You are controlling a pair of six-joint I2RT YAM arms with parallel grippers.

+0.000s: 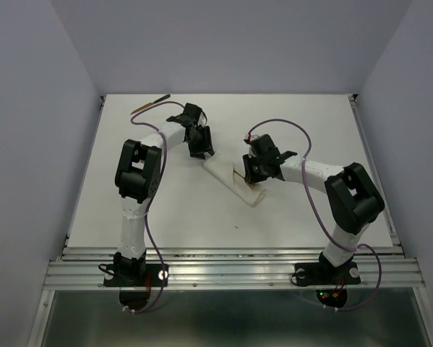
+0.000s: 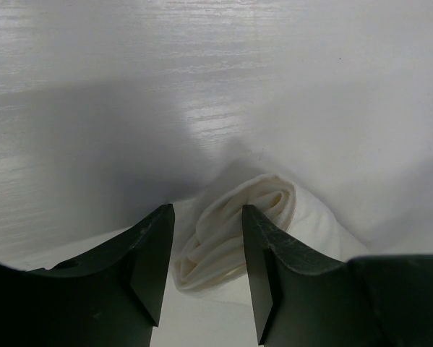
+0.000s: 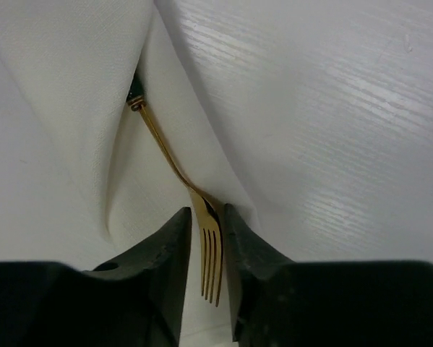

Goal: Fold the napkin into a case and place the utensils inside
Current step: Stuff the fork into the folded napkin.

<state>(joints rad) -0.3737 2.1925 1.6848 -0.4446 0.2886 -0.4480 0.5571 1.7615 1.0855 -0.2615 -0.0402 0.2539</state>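
Observation:
The napkin point(image 1: 227, 177), folded into a narrow white case, lies slanted at mid-table. My left gripper point(image 1: 200, 148) hovers at its upper left end, open; in the left wrist view its gripper point(image 2: 207, 211) straddles the rolled cloth end point(image 2: 238, 217) without pinching it. My right gripper point(image 1: 254, 177) is at the lower right end. In the right wrist view that gripper point(image 3: 206, 213) is slightly open around a golden fork point(image 3: 210, 253) at its head, tines toward the camera. The fork's handle runs up into a fold of the napkin point(image 3: 71, 87), its dark end just under the cloth.
A second brown utensil with a dark tip point(image 1: 151, 103) lies alone near the table's far left corner. The white table point(image 1: 310, 116) is walled by grey panels on three sides. Purple cables loop over both arms.

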